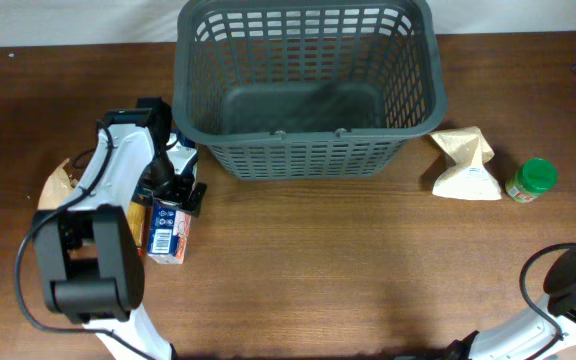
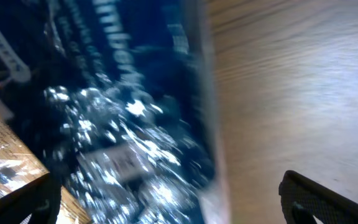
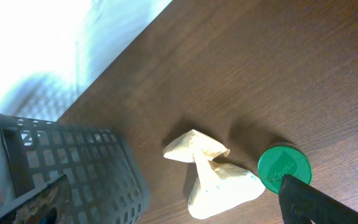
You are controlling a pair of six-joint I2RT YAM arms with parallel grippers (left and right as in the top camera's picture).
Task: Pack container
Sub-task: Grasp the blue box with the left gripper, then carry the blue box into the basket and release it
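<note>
Wherever visible — brown wood-grain table, white backdrop behind container.

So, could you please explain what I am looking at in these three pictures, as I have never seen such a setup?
These are two robot arms at a wooden table, each ending in a two-finger gripper. One picture looks down from overhead. The other two come from cameras on the wrists, so the dark shapes in their bottom corners are each arm's own fingers.

The dark grey basket stands empty at the back. The left gripper hangs over a blue carton next to a brown bag. Its camera is filled by a blurred, shiny blue pack, and the fingers look open. The right gripper is open and empty, and its camera looks at a cream pouch and a green-lidded jar.
</note>
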